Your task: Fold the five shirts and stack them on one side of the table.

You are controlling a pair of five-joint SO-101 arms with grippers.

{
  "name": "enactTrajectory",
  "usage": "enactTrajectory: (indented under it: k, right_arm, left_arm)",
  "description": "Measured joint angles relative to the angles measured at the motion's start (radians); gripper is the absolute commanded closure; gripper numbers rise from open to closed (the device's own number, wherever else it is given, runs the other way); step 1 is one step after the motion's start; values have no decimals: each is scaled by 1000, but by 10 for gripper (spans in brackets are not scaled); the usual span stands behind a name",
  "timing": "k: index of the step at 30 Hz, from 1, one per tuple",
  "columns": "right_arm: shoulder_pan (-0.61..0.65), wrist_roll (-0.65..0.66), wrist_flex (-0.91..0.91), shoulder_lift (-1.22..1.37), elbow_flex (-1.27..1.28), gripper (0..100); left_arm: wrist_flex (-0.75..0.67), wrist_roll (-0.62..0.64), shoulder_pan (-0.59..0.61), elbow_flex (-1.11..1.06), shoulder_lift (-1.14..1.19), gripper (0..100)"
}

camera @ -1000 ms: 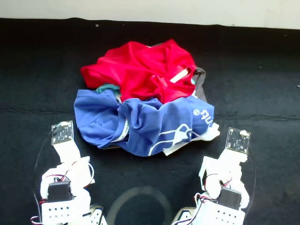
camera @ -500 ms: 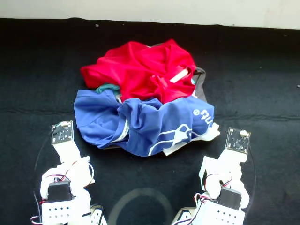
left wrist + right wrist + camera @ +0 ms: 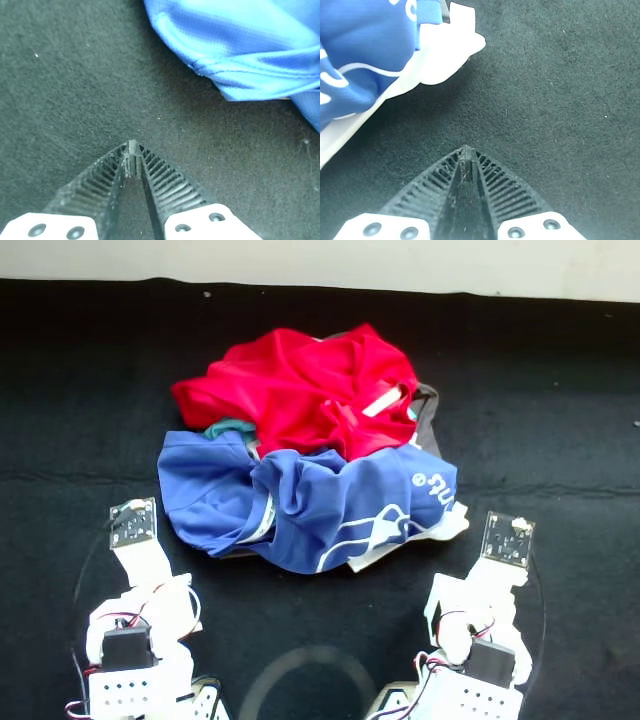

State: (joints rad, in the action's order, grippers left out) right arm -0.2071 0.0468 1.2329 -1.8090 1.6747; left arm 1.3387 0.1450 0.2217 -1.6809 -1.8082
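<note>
sitting mid-way up the bench [image 3: 560, 420], the shirt pile [image 3: 310, 450] lay ahead of both arms; left end effector [image 3: 132, 150], tips together, faced the blue shirt [image 3: 240, 45], right end effector [image 3: 466, 152], also together, the white shirt [image 3: 440, 55].

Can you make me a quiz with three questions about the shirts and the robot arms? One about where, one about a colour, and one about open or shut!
1. Where is the red shirt?
A. Right next to the arms.
B. Behind the blue shirt, farther from the arms.
C. Draped over an arm.

2. What colour is the cloth peeking from under the blue shirt near the right tool?
A. Yellow.
B. Pink.
C. White.

3. How is the left tool?
A. Shut, holding nothing.
B. Wide open.
C. Shut on the blue shirt.

Answers:
1 B: the high view shows red beyond blue.
2 C: the right wrist view shows it white.
3 A: its tips meet over the bare black table.
</note>
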Motion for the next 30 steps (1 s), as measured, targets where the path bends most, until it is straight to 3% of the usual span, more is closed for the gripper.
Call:
enactTrajectory:
  k: [21,24,30]
  right_arm:
    - [0,0,0,0,0,991]
    - [0,0,0,0,0,991]
    - [0,0,0,0,0,991]
  left_arm:
    - [-3,0,-34,0,0,990]
    - [-75,0,-80,0,0,990]
    - [-402,0,-112,0,0,989]
